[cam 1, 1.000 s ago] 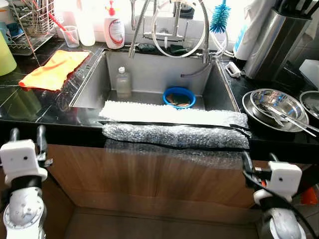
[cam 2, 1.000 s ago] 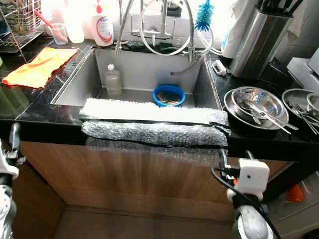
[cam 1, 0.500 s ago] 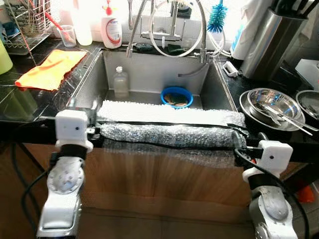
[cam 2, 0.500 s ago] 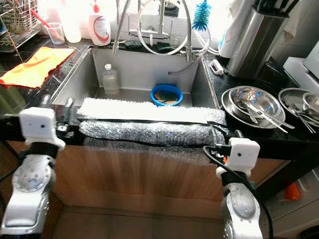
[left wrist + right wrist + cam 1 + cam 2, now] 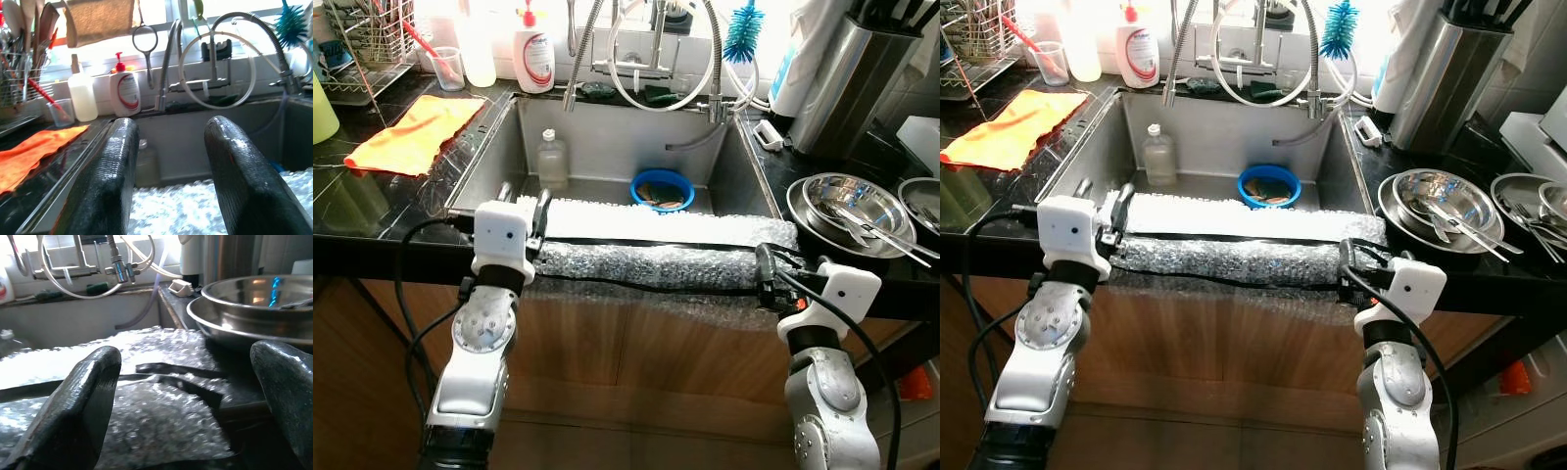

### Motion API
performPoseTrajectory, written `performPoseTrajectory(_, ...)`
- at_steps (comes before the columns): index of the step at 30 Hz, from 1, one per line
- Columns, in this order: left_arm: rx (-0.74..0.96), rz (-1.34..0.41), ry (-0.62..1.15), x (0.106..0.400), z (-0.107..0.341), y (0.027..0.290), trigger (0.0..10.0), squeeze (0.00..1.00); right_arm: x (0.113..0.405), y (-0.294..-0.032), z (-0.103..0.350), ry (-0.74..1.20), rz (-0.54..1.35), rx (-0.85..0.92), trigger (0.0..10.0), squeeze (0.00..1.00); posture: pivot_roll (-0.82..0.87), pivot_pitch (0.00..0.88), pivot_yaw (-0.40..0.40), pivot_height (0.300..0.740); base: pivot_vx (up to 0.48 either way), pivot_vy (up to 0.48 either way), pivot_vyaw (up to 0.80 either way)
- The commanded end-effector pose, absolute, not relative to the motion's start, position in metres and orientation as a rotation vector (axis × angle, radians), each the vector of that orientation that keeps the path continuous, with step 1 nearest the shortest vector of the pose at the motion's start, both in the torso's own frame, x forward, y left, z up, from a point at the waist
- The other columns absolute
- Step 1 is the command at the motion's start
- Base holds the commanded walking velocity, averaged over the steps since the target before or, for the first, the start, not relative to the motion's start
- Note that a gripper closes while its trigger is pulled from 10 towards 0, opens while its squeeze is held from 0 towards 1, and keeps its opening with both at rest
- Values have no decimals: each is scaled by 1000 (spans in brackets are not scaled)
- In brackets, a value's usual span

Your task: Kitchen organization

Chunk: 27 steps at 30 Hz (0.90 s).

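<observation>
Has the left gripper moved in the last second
Yes. The left gripper has risen from below the counter edge and now reaches over the left end of the bubble wrap padding on the sink's front rim, fingers open.

This was a home kitchen. There was a metal sink (image 5: 607,147) with a bendy tap (image 5: 646,59), a soap bottle (image 5: 534,61), a blue brush (image 5: 742,34), shiny bowls (image 5: 847,211), and a rack of spoons (image 5: 377,44).

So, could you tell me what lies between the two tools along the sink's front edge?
In the left eye view, the bubble wrap padding, taped over the front edge of the sink, spans the stretch between the left tool and the right tool.
</observation>
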<state>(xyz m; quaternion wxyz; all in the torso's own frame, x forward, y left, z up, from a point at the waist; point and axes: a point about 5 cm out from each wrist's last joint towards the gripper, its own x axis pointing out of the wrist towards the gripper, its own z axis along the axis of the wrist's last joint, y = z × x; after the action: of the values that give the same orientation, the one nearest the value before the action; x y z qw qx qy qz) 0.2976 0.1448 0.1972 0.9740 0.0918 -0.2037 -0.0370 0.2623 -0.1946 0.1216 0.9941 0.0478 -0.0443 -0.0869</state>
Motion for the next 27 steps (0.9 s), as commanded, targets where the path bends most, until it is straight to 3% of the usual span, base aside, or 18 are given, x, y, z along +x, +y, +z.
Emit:
performPoseTrajectory(1,169,-111,-432,300,202,137,10000,0,263,-201,123,-102,-207,68,10000,773,-36,0,-87,740,0,0,0)
performPoseTrajectory(2,165,-115,-434,301,203,136,10000,0,264,-203,124,-108,-216,50,10000,0,-36,0,-87,740,0,0,0)
performPoseTrajectory(11,140,-173,-427,301,200,121,10000,0,274,-215,128,-125,-290,40,10000,0,-30,0,-86,740,0,0,0)
performPoseTrajectory(18,143,-188,-414,301,197,121,10000,0,273,-221,113,-40,-356,33,10000,0,-31,0,-82,740,0,0,0)
performPoseTrajectory(27,151,-205,-388,299,189,120,10000,0,282,-234,123,-100,-395,8,10000,0,-31,0,-73,740,0,0,0)
